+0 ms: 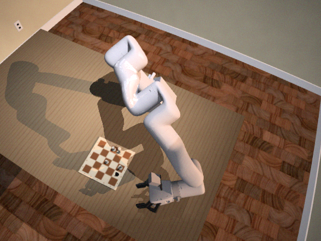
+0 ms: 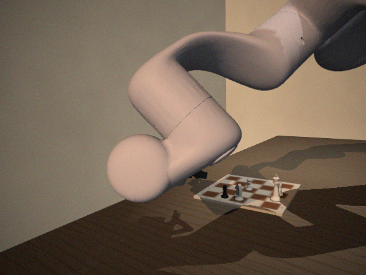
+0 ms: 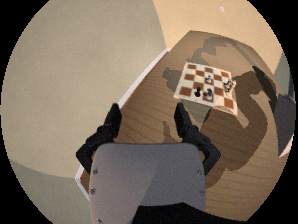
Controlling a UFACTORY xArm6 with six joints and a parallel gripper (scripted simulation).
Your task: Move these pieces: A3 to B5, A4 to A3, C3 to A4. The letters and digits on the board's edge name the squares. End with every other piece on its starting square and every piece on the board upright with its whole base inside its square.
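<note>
hand (image 2: 199, 175): mostly hidden behind arm | board (image 1: 88, 172) edge letters: seemingly too small to read

Board (image 1: 87, 161): small checkered board, brown and cream squares, flat on the table.
Pieces: four pale pieces (image 1: 106, 162) and one black pawn (image 2: 224, 191), all upright on squares.
</note>
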